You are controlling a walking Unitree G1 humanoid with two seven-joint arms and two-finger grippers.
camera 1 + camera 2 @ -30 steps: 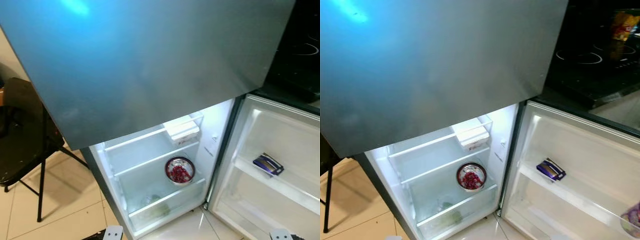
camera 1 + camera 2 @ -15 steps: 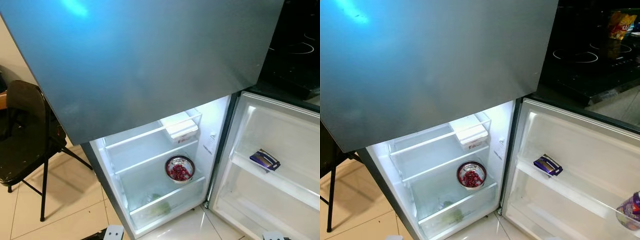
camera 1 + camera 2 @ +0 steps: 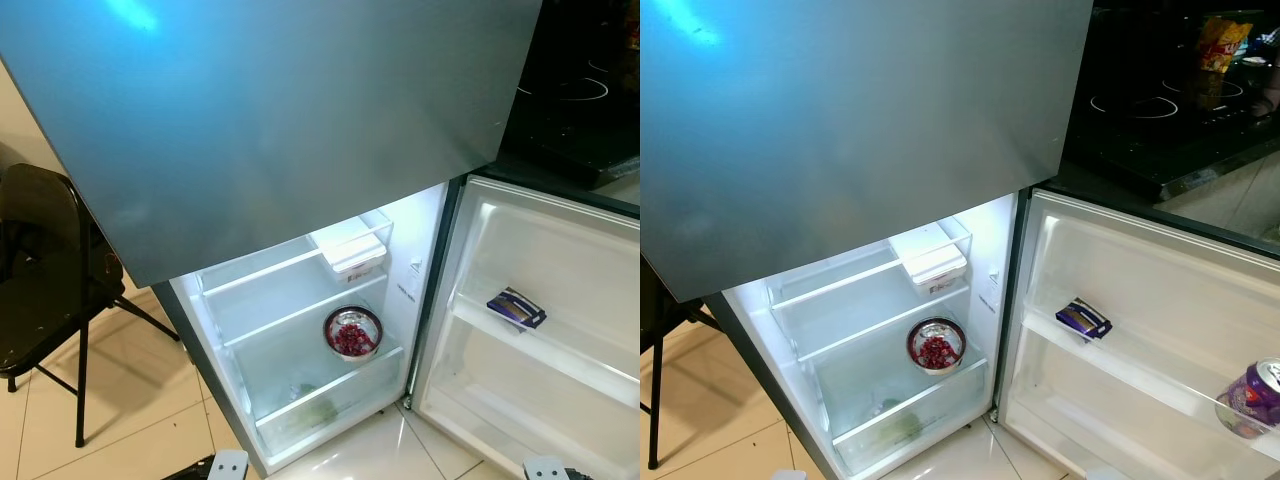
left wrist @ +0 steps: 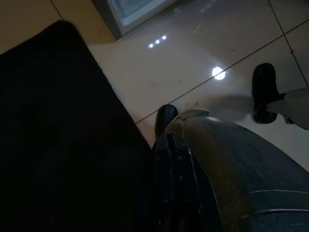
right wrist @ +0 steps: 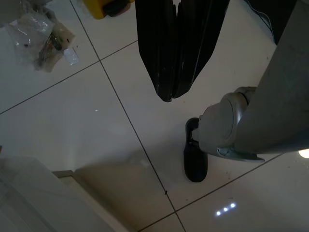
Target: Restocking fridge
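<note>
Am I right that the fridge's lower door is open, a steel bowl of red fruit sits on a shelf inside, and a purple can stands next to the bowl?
Not quite. The lower door is open and the bowl of red fruit sits on a shelf inside, but the purple can is not beside the bowl. The right eye view shows it in the door's rack, far to the right.

Purple can [image 3: 1252,397] cut by frame edge, crisper drawer [image 3: 315,412] contents blurred, chair [image 3: 45,280] cropped
</note>
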